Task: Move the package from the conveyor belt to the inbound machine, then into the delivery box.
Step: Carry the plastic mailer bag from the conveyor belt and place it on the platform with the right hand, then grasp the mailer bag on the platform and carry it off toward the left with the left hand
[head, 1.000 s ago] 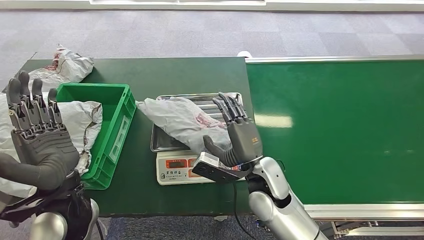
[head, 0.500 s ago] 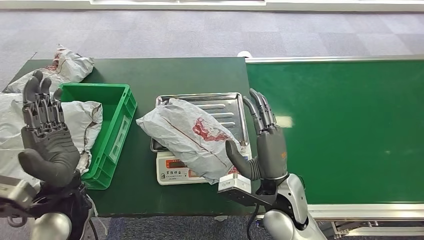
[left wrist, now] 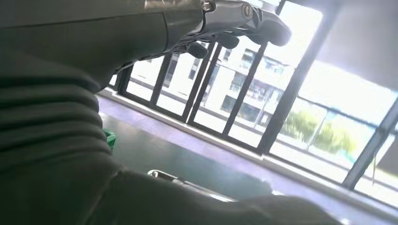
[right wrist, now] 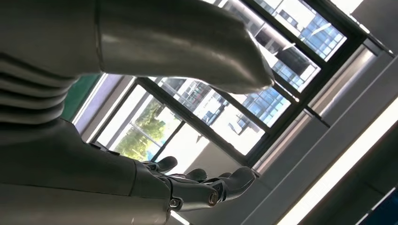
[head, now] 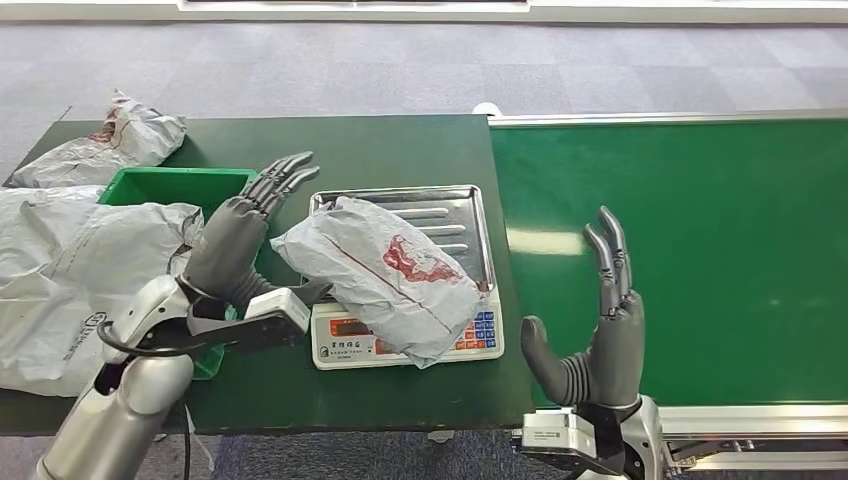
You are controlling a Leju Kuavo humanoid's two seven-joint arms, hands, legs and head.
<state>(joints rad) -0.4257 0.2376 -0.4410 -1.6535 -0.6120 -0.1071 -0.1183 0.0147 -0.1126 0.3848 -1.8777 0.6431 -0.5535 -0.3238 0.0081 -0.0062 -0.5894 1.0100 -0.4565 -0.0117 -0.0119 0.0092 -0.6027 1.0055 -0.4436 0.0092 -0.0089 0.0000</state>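
Since earlier, the left hand (head: 232, 243) has been brought beside the grey package (head: 378, 275) on the scale (head: 400, 335) for pickup, fingers spread; the right hand (head: 600, 335) is withdrawn, fingers spread.

The package (head: 385, 275) lies on the scale (head: 405, 300) at the desk's (head: 380, 150) right end, the conveyor belt (head: 700, 230) just right of it. Left of the scale sits the bin (head: 165, 185), with more bags (head: 80, 270) further left and one (head: 110, 140) at the far left corner.

The head view looks steeply down on the dark green bench (head: 390, 150); both close wrist views tilt upward toward tall dark-framed windows (left wrist: 263, 93).
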